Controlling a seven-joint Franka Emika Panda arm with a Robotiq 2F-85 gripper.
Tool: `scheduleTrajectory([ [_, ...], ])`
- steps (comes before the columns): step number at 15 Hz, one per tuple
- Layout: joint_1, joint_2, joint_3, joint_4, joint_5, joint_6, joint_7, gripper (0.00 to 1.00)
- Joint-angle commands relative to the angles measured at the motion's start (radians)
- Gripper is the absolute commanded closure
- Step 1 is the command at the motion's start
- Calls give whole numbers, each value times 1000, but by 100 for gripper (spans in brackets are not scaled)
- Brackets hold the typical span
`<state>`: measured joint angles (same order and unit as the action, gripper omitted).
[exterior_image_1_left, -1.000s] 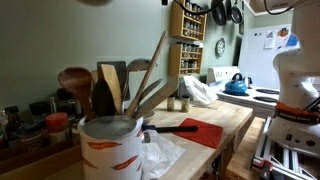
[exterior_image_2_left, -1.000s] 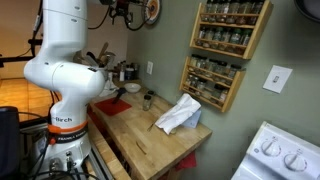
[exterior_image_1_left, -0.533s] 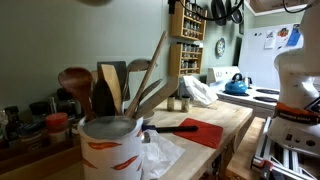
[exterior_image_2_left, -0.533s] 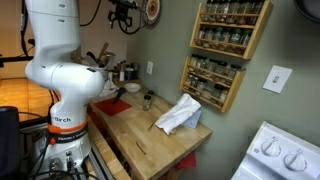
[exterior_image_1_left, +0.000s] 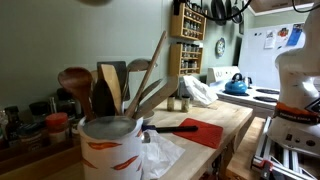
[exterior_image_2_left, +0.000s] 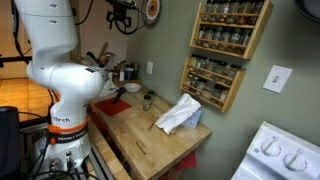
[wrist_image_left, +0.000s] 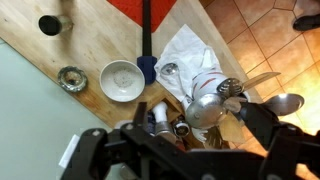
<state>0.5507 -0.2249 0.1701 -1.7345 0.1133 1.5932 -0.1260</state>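
My gripper (exterior_image_2_left: 121, 15) hangs high above the wooden counter (exterior_image_2_left: 150, 150), close to the wall, with nothing near it; it shows at the top edge as gripper (exterior_image_1_left: 225, 10). In the wrist view the gripper (wrist_image_left: 180, 150) looks straight down, its dark fingers (wrist_image_left: 270, 130) spread wide and empty. Far below it stands a white utensil crock (wrist_image_left: 205, 100) full of spoons and ladles. Next to that are a white bowl (wrist_image_left: 122, 80), a crumpled white bag (wrist_image_left: 190, 50), and a black-handled utensil (wrist_image_left: 144, 35) lying across a red mat (wrist_image_left: 150, 8).
The crock (exterior_image_1_left: 110, 145) with wooden spoons fills the foreground. A white cloth (exterior_image_2_left: 180, 115) lies on the counter's far end, near a cup (exterior_image_2_left: 147, 100). Spice racks (exterior_image_2_left: 230, 30) hang on the wall. A stove (exterior_image_2_left: 285, 155) and blue kettle (exterior_image_1_left: 236, 85) stand beyond.
The arm's upper links have moved only slightly, and the gripper stays high and open. Nothing on the counter has moved.
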Motion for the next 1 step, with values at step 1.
scheduleTrajectory([
  [1,-74,1,63,6,15,-5,-11,0],
])
